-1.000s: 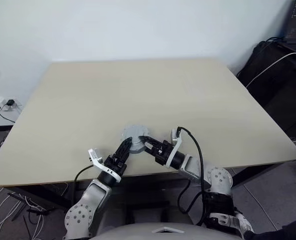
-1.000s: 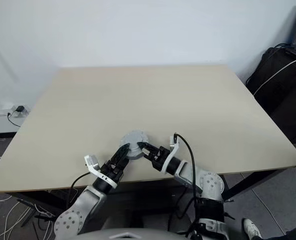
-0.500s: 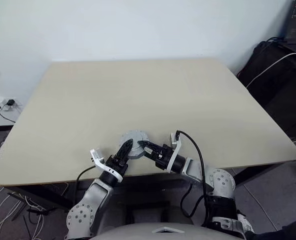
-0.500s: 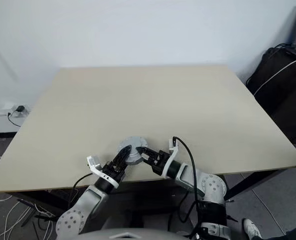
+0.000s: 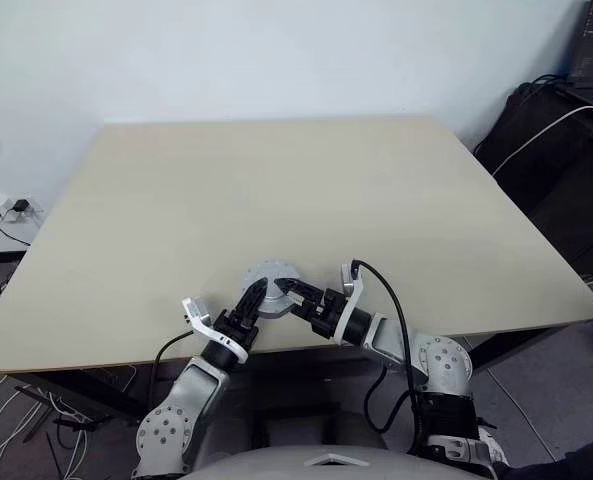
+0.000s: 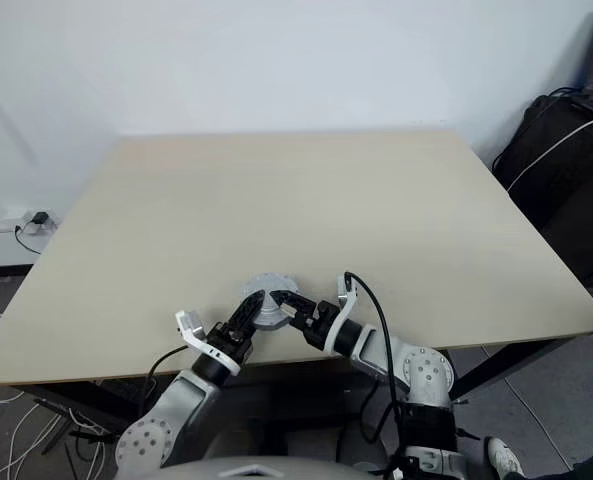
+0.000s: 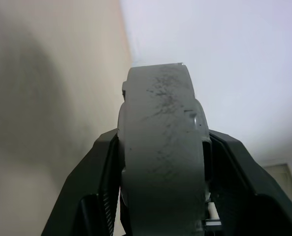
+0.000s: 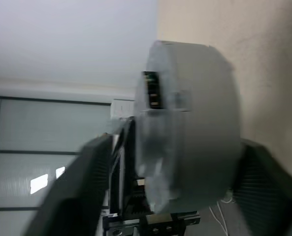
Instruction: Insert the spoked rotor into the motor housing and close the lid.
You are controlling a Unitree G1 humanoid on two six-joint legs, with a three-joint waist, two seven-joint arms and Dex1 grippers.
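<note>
My left tool (image 5: 250, 305) gripped the closed motor housing (image 5: 267, 285), lid (image 7: 160, 113) on, at the bench's (image 5: 276, 190) near edge; my right tool (image 5: 294, 297) stood open around it. Assembly looked finished.

Both arms reach inward, left gripper (image 5: 253, 299) clamped, right gripper (image 5: 287, 293) spread wide.

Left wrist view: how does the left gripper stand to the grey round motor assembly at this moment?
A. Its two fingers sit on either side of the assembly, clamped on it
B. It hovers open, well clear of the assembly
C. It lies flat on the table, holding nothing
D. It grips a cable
A: the left gripper has a black finger pressed against each flat face of the grey motor housing, seen edge-on between them.
</note>
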